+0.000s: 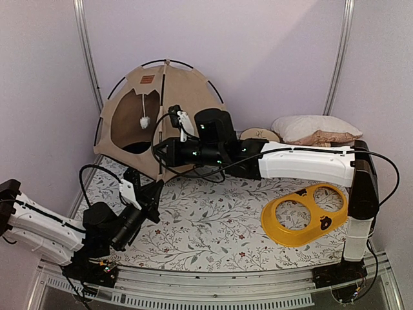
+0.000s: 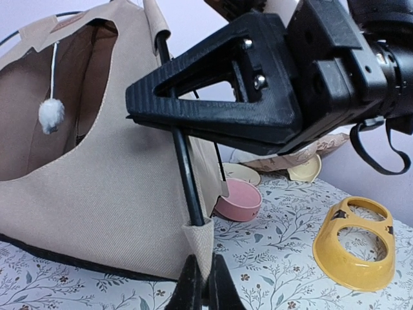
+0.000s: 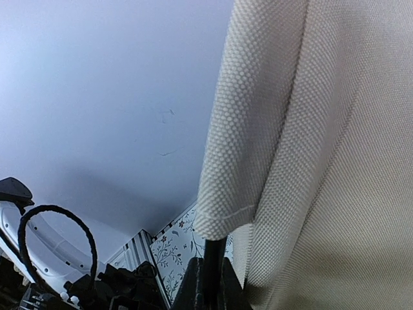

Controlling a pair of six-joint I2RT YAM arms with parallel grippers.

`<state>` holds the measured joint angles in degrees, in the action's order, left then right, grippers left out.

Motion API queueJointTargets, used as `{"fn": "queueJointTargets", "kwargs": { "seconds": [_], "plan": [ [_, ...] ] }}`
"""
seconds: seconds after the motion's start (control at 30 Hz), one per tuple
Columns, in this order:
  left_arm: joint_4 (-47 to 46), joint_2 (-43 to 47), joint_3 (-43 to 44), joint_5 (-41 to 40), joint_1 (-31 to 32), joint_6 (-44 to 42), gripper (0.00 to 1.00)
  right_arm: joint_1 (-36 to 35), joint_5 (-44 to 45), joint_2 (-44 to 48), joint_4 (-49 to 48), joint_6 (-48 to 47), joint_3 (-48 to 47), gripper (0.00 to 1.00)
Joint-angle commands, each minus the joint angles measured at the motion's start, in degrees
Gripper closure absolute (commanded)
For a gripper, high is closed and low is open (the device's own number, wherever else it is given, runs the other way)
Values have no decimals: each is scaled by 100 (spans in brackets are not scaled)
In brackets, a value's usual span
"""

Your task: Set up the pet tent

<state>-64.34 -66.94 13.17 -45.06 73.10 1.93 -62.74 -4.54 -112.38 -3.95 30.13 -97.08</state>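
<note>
Pet tent (image 1: 187, 97) stands at the back-left of the tabletop (image 1: 213, 219), up on its arched poles, dome shape formed, pom-pom (image 2: 50, 113) hanging in the doorway. Looks like late stage: work is on the near front corner.

R hand (image 1: 160, 152) is clenched on the black pole (image 2: 184, 174) partway up that corner, jaws pinched tight w/ the pole between them. R arm reaches long and low across from the right side, wrist turned so the fingers lie roughly level and cross the pole. R wrist view shows the tan sleeve end just above the grip.

L hand (image 2: 205, 287) comes in from below-left, fingers pointing roughly level at the corner, squeezed shut right at the foot of the pole where it enters the fabric pocket (image 2: 197, 237). Can't tell if it pinches pole tip, pocket cloth or both.

My read: they're seating or checking the pole end in the pocket. Next calls for holding the pole steady up top while the foot goes fully home, then easing off one hand at a time so the bent pole doesn't spring out.

Yellow bowl stand (image 1: 303, 216) sits well apart, front-right.
</note>
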Motion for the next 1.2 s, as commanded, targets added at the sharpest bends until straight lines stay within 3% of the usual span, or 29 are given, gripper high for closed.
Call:
{"fn": "queueJointTargets", "kwargs": {
  "seconds": [0.0, 0.27, 0.57, 0.7, 0.8, 1.03, 1.17],
  "plan": [
    [-106, 234, 110, 332, -72, 78, 100, -52, 355, -239, 138, -320, -3, 100],
    [468, 586, 235, 385, -141, 294, 100, -105, 307, -255, 168, -573, 267, 100],
    [1058, 722, 498, 832, -347, 636, 88, -168, 304, -363, 122, -659, 306, 100],
    [1424, 972, 600, 903, -350, 720, 76, -167, 322, -380, 133, -770, 299, 100],
    [1698, 1250, 667, 761, -372, 758, 75, -168, 256, -401, 128, -804, 303, 100],
    [3444, 2191, 1224, -222, -627, 1202, 63, -164, -38, -291, -267, -965, 745, 100],
    [5363, 2456, 1961, -588, -1213, 1999, 55, -176, -430, -220, -830, -1334, 1257, 100]
  ]
}}
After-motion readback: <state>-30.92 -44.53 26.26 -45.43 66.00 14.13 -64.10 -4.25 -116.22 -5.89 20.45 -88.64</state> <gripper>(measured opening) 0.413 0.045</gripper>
